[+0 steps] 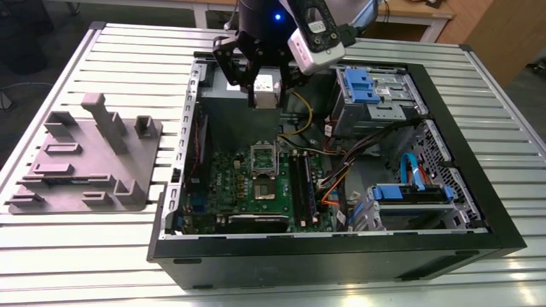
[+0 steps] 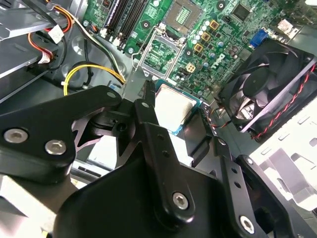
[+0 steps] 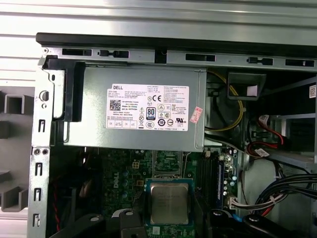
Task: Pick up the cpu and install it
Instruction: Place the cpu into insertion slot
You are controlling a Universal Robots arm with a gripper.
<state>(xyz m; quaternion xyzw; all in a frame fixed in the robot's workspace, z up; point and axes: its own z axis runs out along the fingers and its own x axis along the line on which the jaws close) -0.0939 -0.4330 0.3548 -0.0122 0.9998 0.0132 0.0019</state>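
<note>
The cpu (image 1: 266, 84) is a small square chip with a silvery metal top, and my gripper (image 1: 265, 89) is shut on it. It hangs above the open computer case, over the power supply end. In both wrist views the cpu (image 3: 169, 202) (image 2: 174, 105) sits flat between the black fingers (image 3: 130, 218). Below lies the green motherboard (image 1: 232, 171), whose socket (image 1: 263, 188) stands uncovered with its metal load plate (image 1: 263, 157) flipped open. The socket (image 2: 184, 12) and load plate (image 2: 163, 50) also appear in the second wrist view.
The black case (image 1: 341, 262) lies open on a slatted metal table (image 1: 119, 57). Inside it are a grey power supply (image 3: 138, 106), black memory sticks (image 1: 305, 185), blue-tabbed drive bays (image 1: 367, 86), loose cables (image 1: 341, 166) and a black fan (image 2: 265, 87). A grey fixture plate (image 1: 85, 160) lies at the exterior view's left.
</note>
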